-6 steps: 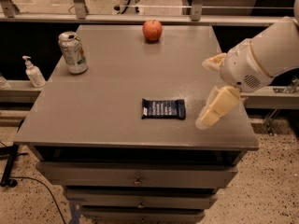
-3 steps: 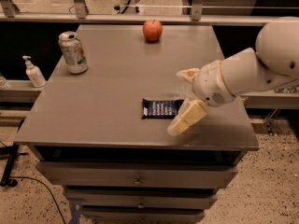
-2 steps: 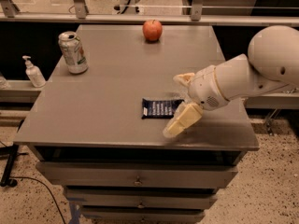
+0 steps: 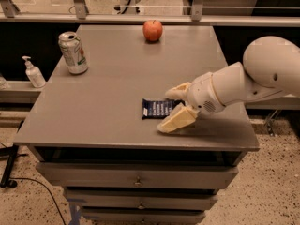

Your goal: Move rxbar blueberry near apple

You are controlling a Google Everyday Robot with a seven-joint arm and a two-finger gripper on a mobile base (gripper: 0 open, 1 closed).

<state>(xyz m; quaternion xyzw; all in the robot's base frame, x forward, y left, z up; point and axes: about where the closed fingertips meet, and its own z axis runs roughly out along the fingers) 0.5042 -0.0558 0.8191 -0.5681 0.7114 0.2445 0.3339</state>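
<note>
The rxbar blueberry (image 4: pixel 157 108) lies flat on the grey surface (image 4: pixel 103 97), in its near half and a little right of the middle, its long side running left to right and its white lettering facing up. The hand (image 4: pixel 165 111) reaches in from the right at the end of a white arm (image 4: pixel 243 81) and sits low over the right end of the bar. Its 2 cream fingers (image 4: pixel 174 120) are spread apart, 1 on the far side of the wrapper and 1 on the near side, so the bar's right end shows in the gap between them. I cannot tell whether either finger touches the wrapper or the surface. The near finger points toward the near left and lies close to the front edge. The apple (image 4: pixel 153 30) stands at the far edge of the surface, near the middle, well apart from the bar and the hand. A green-and-white soda can (image 4: pixel 73 52) stands upright at the far left. A pump bottle (image 4: pixel 33 73) stands on a lower ledge off the left side. Below the surface are drawers (image 4: pixel 136 176) with small handles.
</note>
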